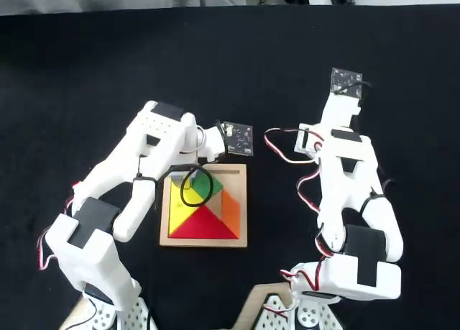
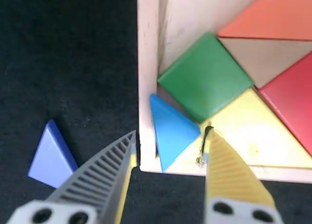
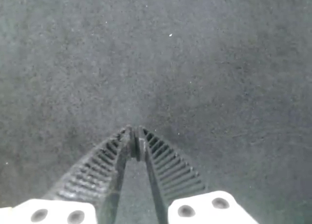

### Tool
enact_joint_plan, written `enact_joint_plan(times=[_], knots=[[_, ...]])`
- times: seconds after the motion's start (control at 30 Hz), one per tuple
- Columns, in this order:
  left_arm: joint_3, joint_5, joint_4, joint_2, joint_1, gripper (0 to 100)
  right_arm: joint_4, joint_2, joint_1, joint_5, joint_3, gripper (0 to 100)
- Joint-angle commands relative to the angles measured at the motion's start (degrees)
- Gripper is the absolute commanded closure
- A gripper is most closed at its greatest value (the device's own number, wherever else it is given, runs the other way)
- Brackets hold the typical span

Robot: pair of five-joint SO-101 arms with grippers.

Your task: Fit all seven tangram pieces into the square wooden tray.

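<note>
The small blue triangle (image 2: 168, 124) looks propped up in the corner of the wooden tray (image 2: 146, 63), leaning on its wall beside the green square (image 2: 204, 82), so a crooked push from the left pincer (image 2: 170, 136) could jam it or flip it out. That pincer is about half open and holds nothing, one finger outside the tray wall and one inside, with the blue triangle right between them. A pale blue piece (image 2: 51, 153) lies outside the tray, and the right pincer (image 3: 132, 136) is squeezed shut on nothing, away from the tray.

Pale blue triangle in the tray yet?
No, the pale blue triangle lies on the black cloth, outside the tray wall.
</note>
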Motion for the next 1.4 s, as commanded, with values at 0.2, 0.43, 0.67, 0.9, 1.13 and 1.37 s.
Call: enact_joint_plan(times=[0.2,0.43,0.67,0.9,1.13,1.37], knots=[[-6.9,0.4,4.1,-10.0,-4.7,78,-0.8,-0.7,0.5,-0.3,-3.7,98.7],[3.3,0.5,-7.7,-6.8,-6.7,78,-0.8,-0.7,0.0,-0.3,-3.7,98.7],[3.5,3.6,-8.4,-6.8,-3.3,78,-0.9,-0.7,-0.1,-0.3,-3.7,98.7],[4.3,3.7,-8.4,-6.2,-2.3,78,-0.9,-0.7,-0.1,-0.3,-3.7,98.7],[5.7,3.4,-8.8,-6.2,-1.5,78,-0.9,-0.7,-0.1,-0.3,-3.7,98.7],[5.6,3.7,-8.8,-6.2,0.5,78,-0.9,-0.7,-0.4,-0.3,-3.7,98.7]])
